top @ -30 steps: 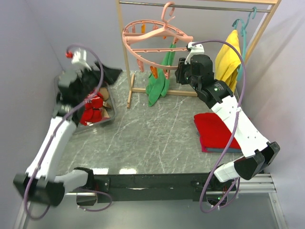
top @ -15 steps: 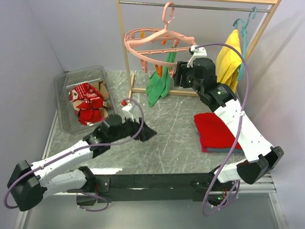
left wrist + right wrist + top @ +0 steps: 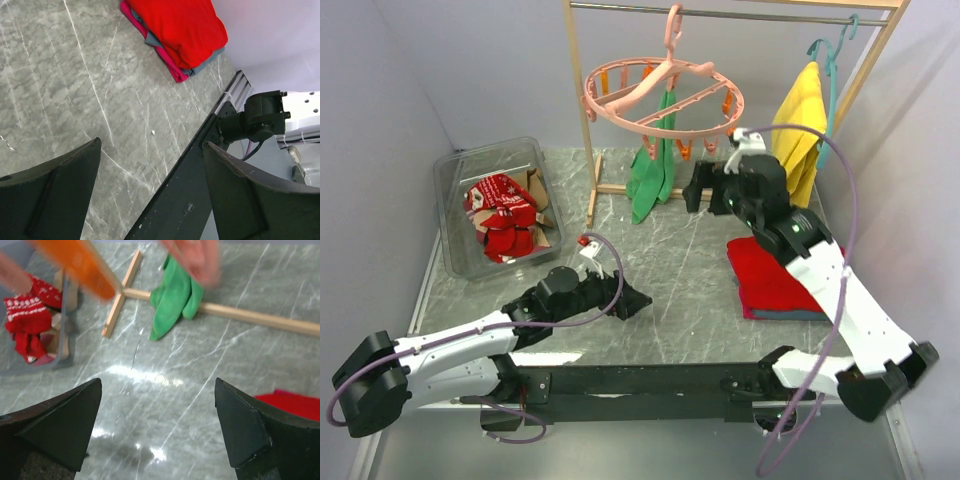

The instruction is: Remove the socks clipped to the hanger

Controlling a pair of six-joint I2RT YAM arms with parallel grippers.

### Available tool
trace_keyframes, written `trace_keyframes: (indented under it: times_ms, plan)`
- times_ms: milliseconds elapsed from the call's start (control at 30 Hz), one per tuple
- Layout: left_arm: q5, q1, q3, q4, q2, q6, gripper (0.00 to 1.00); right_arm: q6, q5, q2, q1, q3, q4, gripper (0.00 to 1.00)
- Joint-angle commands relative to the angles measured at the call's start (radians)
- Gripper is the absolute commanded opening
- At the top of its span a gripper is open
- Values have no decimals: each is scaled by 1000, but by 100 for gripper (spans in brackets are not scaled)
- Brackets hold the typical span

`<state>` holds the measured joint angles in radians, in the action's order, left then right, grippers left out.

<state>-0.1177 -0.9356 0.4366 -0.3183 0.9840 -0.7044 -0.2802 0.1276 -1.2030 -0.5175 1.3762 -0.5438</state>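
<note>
Left gripper (image 3: 638, 298) low over worktop (image 3: 670, 250), jaws wide, empty. Right gripper (image 3: 704, 188) near hanger (image 3: 630, 85), jaws wide, empty. Red socks (image 3: 500, 218) lie in bin (image 3: 485, 152).

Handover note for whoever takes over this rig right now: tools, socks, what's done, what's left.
Left tool: open, empty, low over the table near its front edge.
Right tool: open, empty, just below the hanger on its right side.
Socks: a pile in the clear bin at the left.
Hanger: on the rail, with no cloth seen hanging from it.
Done: no sock shows on the ring.
Left: probably just check the far pegs, which are hard to see.
</note>
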Motion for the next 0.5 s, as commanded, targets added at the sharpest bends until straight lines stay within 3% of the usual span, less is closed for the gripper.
trace_keyframes:
  times_ms: [0,133,233,333,467]
  plan:
    - [36,-6,-24,-105,-59,-6,88,-62,-57,161,-6,-130,-2,100]
    - [81,-6,-38,-82,-140,6,89,-120,-164,264,-7,-258,4,100]
    - [110,-6,-58,-80,-195,5,90,-198,-386,336,-18,-414,114,100]
    - [115,-6,-102,-96,-243,-10,91,-330,-543,393,-61,-625,456,100]
    - [145,-6,-165,-136,-292,-67,92,-480,-560,379,-145,-850,805,100]
